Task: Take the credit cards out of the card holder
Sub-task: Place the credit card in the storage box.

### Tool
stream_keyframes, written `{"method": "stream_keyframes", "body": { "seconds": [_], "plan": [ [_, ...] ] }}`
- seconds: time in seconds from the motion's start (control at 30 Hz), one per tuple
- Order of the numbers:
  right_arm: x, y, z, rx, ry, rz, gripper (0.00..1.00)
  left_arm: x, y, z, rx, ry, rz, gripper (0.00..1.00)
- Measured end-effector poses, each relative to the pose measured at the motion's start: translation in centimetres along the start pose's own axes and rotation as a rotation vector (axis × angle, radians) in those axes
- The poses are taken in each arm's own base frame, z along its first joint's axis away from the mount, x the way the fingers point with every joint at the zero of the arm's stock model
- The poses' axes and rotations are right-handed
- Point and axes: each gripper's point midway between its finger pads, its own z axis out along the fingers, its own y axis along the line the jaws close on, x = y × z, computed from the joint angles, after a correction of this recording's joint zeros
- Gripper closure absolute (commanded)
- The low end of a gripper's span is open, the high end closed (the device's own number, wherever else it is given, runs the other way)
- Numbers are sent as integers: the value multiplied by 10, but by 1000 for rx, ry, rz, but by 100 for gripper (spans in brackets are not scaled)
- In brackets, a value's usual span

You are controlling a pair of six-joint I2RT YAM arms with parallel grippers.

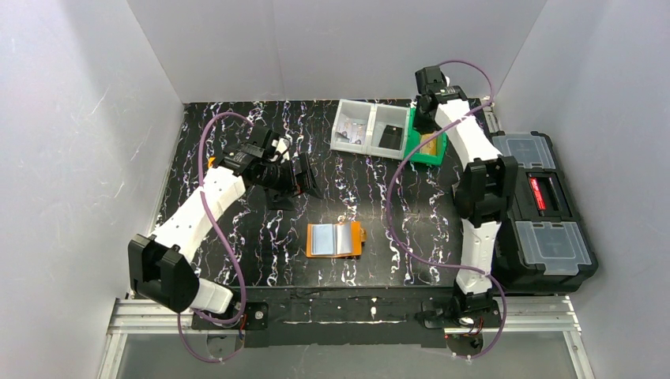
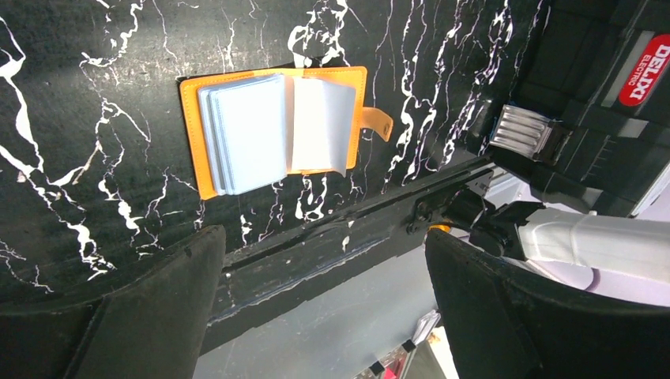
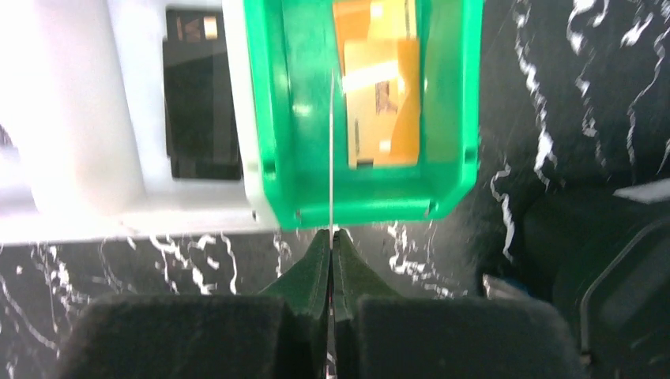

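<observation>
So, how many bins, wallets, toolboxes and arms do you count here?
Bins: 2 (green bin, clear bin)
Wallet: 1
Toolbox: 1
Arms: 2 (left arm, right arm)
Total: 6

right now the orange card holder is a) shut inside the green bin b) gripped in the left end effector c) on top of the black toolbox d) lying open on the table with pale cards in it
d: the card holder lies spread open on the black marbled table with pale blue credit cards in it, and the open left end effector is clear of it.
</observation>
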Motion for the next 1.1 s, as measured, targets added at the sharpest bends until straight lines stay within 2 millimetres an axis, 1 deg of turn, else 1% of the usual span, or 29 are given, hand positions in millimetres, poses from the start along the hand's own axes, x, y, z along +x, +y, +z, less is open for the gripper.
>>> {"method": "stream_keyframes", "body": {
  "seconds": [0.07,0.13,0.2,0.27,0.47,0.6,0.7,0.97,1.03,1.1],
  "plan": [
    [-16,-2,8,27,-26,-25,99,1,1,-1,-6,5,4,2],
    [-27,-2,17,47,-42,-46,99,3,2,-2,-12,10,8,2],
    [-33,-4,28,67,-47,-66,99,2,2,-4,-15,7,13,2],
    [-30,-8,39,87,-33,-86,99,1,0,-6,-12,4,21,2],
    [-14,-22,69,108,39,-104,99,-1,-2,-9,-12,1,33,2],
    [-15,-22,83,81,57,-87,99,-3,-2,-7,-18,8,37,2],
    [-16,-20,89,48,65,-69,99,-2,0,-5,-26,18,35,2],
    [-15,-17,90,-47,100,11,98,-2,0,-6,-30,23,36,2],
    [-14,-17,92,-64,110,31,93,-2,0,-5,-31,24,35,2],
    [-13,-19,94,-77,121,48,81,-2,1,-5,-32,23,35,2]
  ]
}}
